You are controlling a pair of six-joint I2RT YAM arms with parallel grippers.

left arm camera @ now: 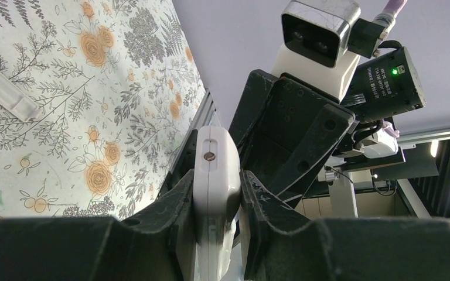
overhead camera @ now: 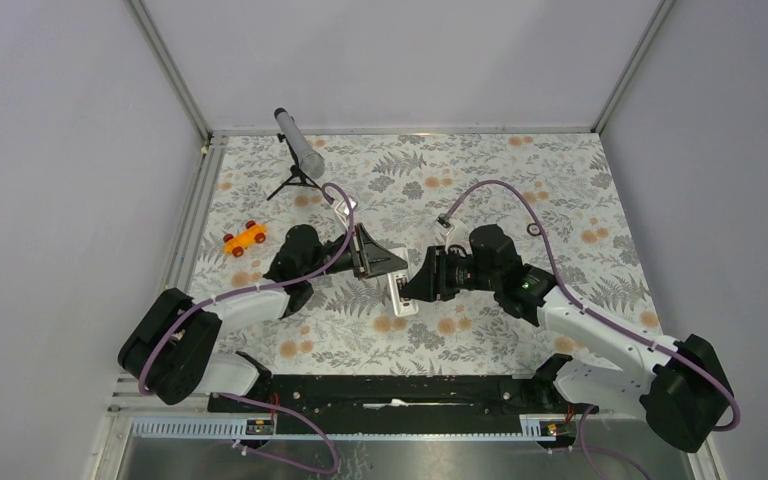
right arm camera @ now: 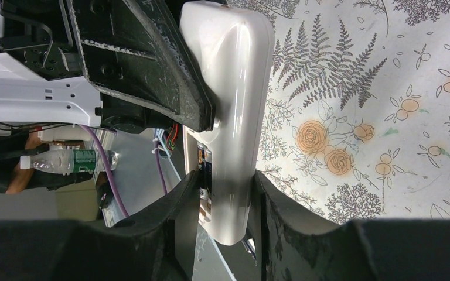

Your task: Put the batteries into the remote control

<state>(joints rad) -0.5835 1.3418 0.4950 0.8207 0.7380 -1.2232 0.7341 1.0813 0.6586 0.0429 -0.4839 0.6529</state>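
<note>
1. Plain pale grey walls on three sides, with metal corner rails.
2. Table has a cloth with grey ferns and orange flowers.
3. Left gripper is clamped tight on the remote control. The remote is held off the cloth at mid-table, between the two arms.
4. Right gripper is part-closed, with its fingers against both sides of the remote's other end.
5. Grey tube on tripod stands at the far left corner.
6. Orange toy car sits near the left edge.
7. White strip lies flat on the cloth.
8. Black ring is right of centre.
</note>
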